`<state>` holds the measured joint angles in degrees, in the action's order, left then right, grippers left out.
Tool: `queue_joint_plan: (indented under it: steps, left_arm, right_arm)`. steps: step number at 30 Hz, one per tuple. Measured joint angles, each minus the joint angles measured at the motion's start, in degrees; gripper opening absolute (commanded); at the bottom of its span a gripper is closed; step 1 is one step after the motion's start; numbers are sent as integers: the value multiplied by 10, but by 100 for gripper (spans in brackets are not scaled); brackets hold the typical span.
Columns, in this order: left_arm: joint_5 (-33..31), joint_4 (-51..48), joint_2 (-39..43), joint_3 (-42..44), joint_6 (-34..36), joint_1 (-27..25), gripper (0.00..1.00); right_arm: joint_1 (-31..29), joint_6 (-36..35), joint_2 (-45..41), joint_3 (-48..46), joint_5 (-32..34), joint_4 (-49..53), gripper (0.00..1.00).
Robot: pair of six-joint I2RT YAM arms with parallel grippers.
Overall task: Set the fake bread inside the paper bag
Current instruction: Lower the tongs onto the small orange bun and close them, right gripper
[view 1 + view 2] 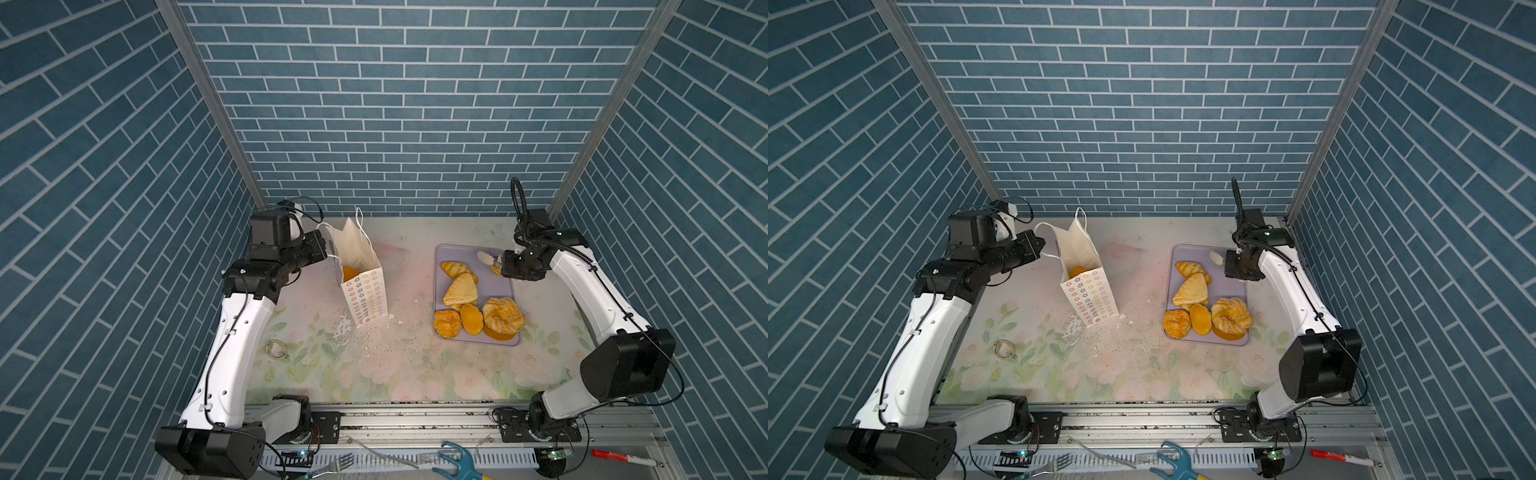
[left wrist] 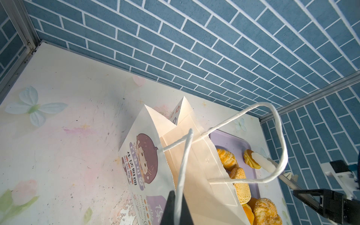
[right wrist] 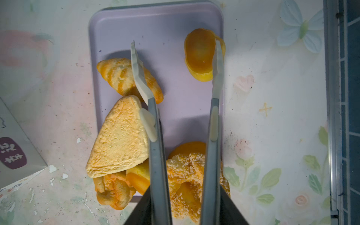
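An orange bun (image 1: 350, 273) already lies in the paper bag (image 1: 365, 297). The rest of the fake bread (image 1: 459, 291) sits on the lavender tray (image 3: 155, 19). The left hand (image 2: 176, 209) is clamped on the bag's cord handle (image 2: 183, 165). The right hand (image 3: 175, 43), jaws apart and empty, hovers with one finger over the oval bun (image 3: 196, 56). This looks like the picking step: next it should centre on that bun, descend and close.

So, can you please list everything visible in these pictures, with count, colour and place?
paper bag: one, white with flower-ring sides, upright on the table, left of middle
fake bread: about seven golden-orange pieces on the tray, one more inside the bag
tray: one, lavender, right of middle
metal ring: one, pale metal, near the left arm
white crumbs: scattered, in front of the bag
fork, blue tool, red marker: one each, front ledge
table: one, pale floral
left gripper: shut on the bag's cord handle
right gripper: open, above the tray
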<state>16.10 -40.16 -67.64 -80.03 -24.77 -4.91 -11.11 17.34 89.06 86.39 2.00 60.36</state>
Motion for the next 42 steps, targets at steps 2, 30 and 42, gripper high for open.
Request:
queue_joint_plan:
  steps: [2,30,42]
  left_arm:
    - [-2,-1,-1,-3,0,0,0]
    - [-28,-22,-20,-27,2,-14,0]
    - [-30,-22,-21,-27,2,-15,0]
  right_arm:
    - [6,-7,11,0,10,-1,48]
    - [13,-73,119,32,52,-46,27]
    - [3,-71,18,2,12,-52,25]
